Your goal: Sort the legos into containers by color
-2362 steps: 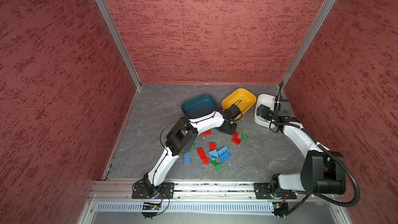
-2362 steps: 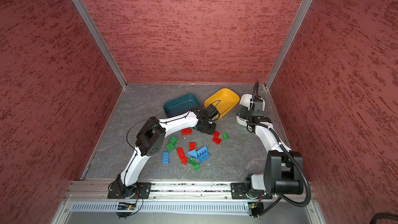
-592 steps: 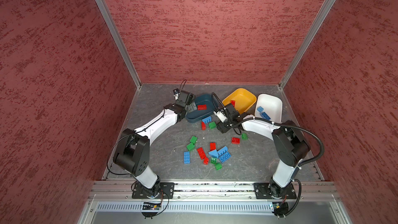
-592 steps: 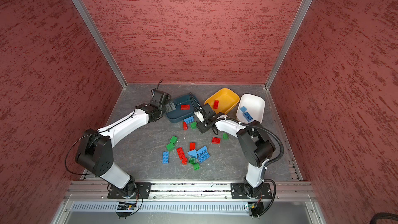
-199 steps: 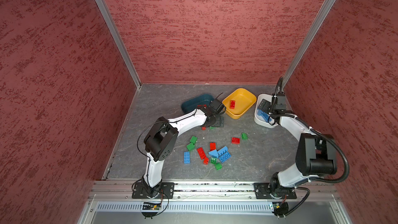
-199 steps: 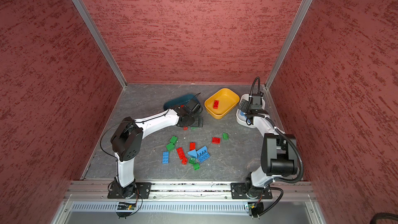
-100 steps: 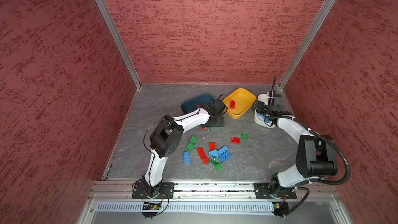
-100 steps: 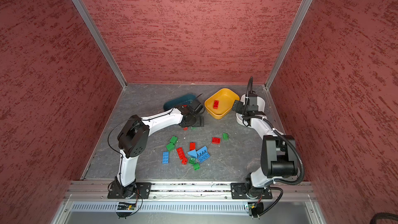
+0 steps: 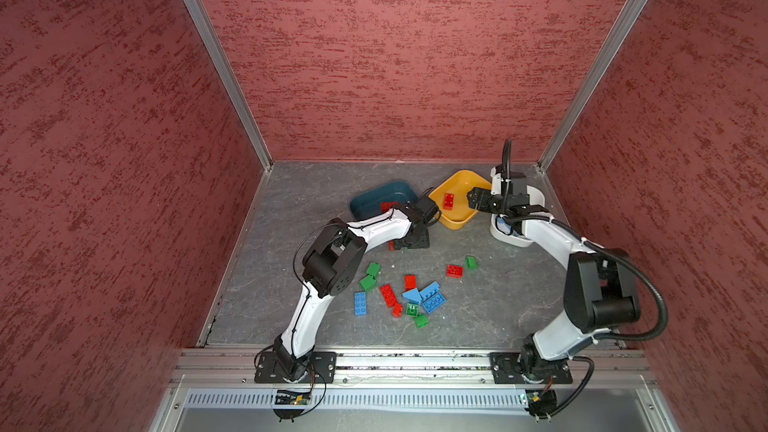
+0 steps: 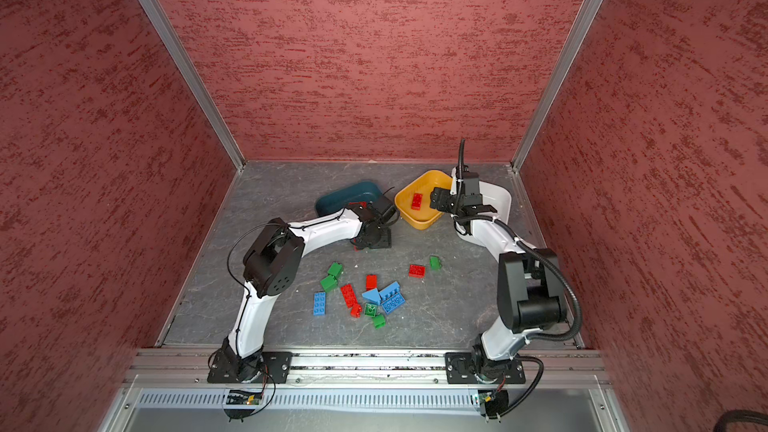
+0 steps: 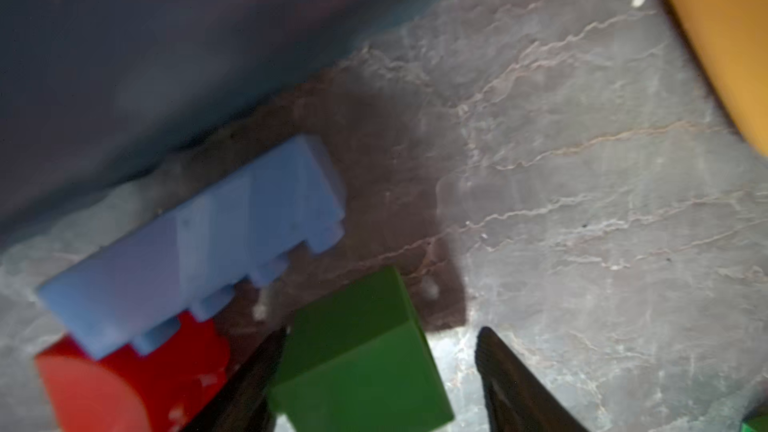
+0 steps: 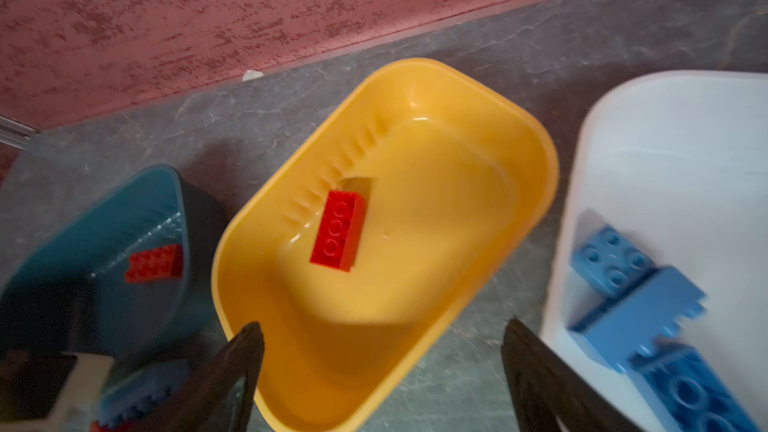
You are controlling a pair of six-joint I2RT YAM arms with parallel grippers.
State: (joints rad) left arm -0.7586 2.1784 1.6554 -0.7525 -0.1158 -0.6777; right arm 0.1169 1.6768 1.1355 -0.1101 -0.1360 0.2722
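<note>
My left gripper is down on the floor in front of the dark teal tub. Its jaws are open on either side of a green lego. One finger touches it and the other stands apart. A light blue lego leans on a red lego beside it. My right gripper hangs open and empty over the gap between the yellow tub and the white tub. The yellow tub holds one red lego, the teal tub another red lego, and the white tub blue legos.
Loose legos lie mid-floor: a mixed red, blue and green cluster, two green ones, a blue one, and a red one beside a green one. Red walls enclose the floor on three sides.
My left gripper's jaws have widened around the green lego by the teal tub. My right gripper has swung left from over the white tub toward the yellow tub.
</note>
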